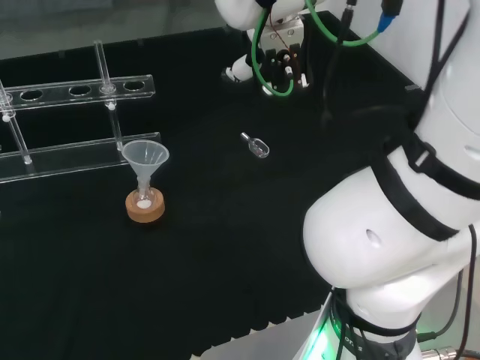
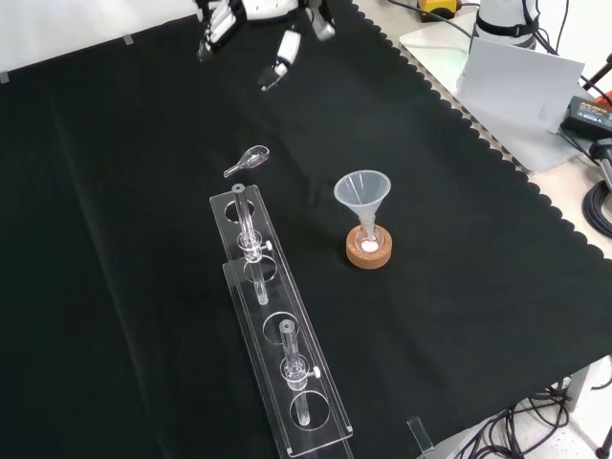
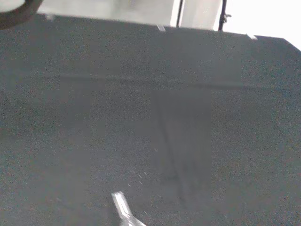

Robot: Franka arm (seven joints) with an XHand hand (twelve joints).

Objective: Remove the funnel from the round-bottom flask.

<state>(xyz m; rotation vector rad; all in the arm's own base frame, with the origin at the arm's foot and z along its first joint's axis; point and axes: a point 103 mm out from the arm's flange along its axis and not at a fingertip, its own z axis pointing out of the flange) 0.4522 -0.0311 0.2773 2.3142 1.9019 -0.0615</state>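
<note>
1. Overhead, the funnel [image 1: 145, 156] sits stem-down in the flask [image 1: 144, 199], which a cork ring [image 1: 145, 208] keeps upright near the rack [image 1: 75, 120]; white powder lies inside.
2. Frontally, the hand [image 2: 251, 24] hangs at the cloth's [image 2: 115, 239] far edge, fingers relaxed, empty, well apart from the funnel.
3. Wristward, a small scoop [image 3: 123, 207] lies on the cloth.

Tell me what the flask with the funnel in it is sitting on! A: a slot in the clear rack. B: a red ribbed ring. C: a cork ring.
C: the funnel stands in the flask on a round brown cork ring, apart from the clear rack.
</note>
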